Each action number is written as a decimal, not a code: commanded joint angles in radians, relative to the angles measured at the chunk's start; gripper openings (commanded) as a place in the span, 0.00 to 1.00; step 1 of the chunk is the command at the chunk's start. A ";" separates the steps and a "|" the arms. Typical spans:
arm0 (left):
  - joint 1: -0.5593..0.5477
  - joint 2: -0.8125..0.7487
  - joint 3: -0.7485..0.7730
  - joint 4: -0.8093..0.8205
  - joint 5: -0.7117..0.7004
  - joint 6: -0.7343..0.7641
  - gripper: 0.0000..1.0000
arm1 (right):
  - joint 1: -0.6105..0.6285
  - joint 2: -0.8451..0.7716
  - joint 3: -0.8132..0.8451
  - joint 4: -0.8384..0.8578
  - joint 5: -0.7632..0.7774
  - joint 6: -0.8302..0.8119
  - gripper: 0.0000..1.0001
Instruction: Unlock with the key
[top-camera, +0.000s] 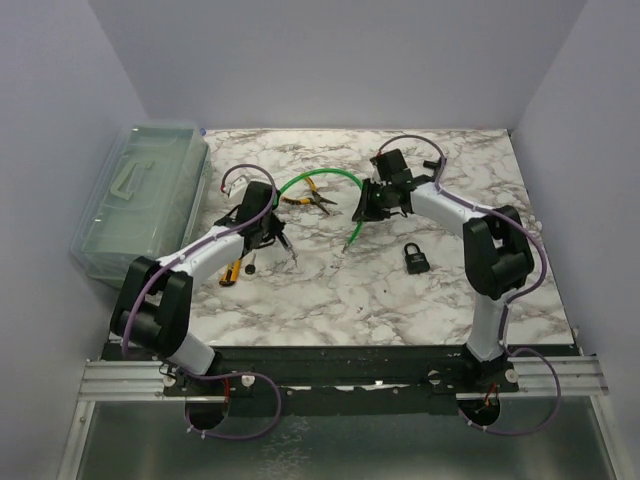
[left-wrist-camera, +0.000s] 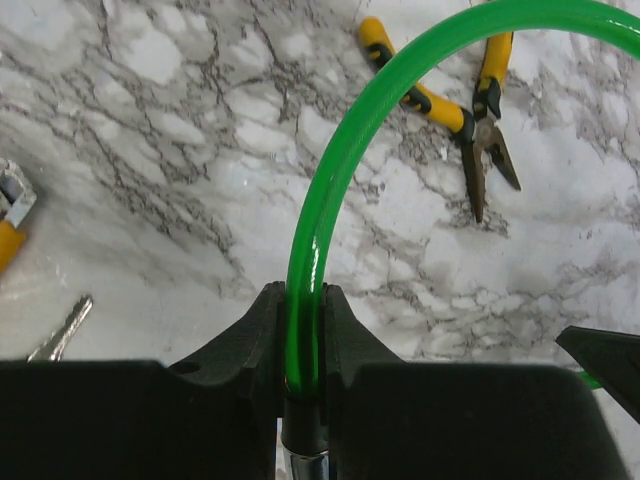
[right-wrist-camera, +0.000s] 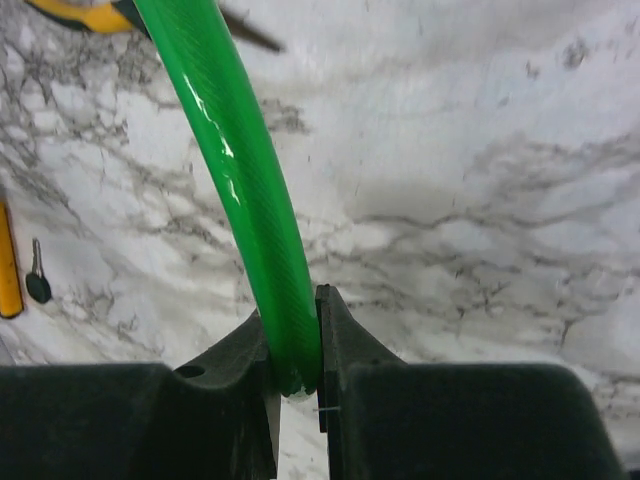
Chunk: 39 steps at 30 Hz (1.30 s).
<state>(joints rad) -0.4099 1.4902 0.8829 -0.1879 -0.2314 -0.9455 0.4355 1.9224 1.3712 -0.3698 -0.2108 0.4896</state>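
Green translucent plastic tube (top-camera: 322, 174) arcs over the white-and-grey marbled tabletop (top-camera: 330, 300), pinched at either end by the two arms. The left arm reaches from its base up and inward, forearm low over the table. The left gripper (top-camera: 270, 222) is clamped on the tube's left end. The right arm rises to a bent elbow, then folds back toward the middle. There the right gripper (top-camera: 368, 205) is closed on the other end, and a short green stretch shows just beyond it toward the near edge.

The small black padlock (top-camera: 416, 259) stands alone on the marble beside the right arm's elbow, well apart from both grippers; only the overhead view shows it. The tiny black-headed key with a silvery blade lies flat on the table by the left forearm, just beside a yellow-handled tool (top-camera: 232, 272), and neither gripper touches it.

The left wrist view shows the left gripper (left-wrist-camera: 302, 300) squeezing the tube (left-wrist-camera: 330, 190), with the key (left-wrist-camera: 62, 328) at the lower left and yellow-handled pliers (left-wrist-camera: 470, 120) near the tube's curve. The right wrist view shows the right gripper (right-wrist-camera: 295, 310) tight on the tube (right-wrist-camera: 235, 170), with the key (right-wrist-camera: 37, 272) far left.

A clear lidded plastic bin (top-camera: 145, 195) sits at the table's left edge.
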 joint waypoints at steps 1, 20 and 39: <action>0.066 0.101 0.109 0.011 -0.041 0.057 0.00 | -0.049 0.105 0.157 -0.076 0.070 -0.039 0.06; 0.201 0.415 0.366 0.011 0.017 0.119 0.00 | -0.116 0.441 0.604 -0.179 0.072 -0.081 0.16; 0.226 0.534 0.458 0.011 0.050 0.153 0.06 | -0.144 0.557 0.754 -0.195 0.029 -0.070 0.39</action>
<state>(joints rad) -0.1925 1.9995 1.3048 -0.1661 -0.1814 -0.8135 0.2932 2.4626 2.1155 -0.5480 -0.1795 0.4183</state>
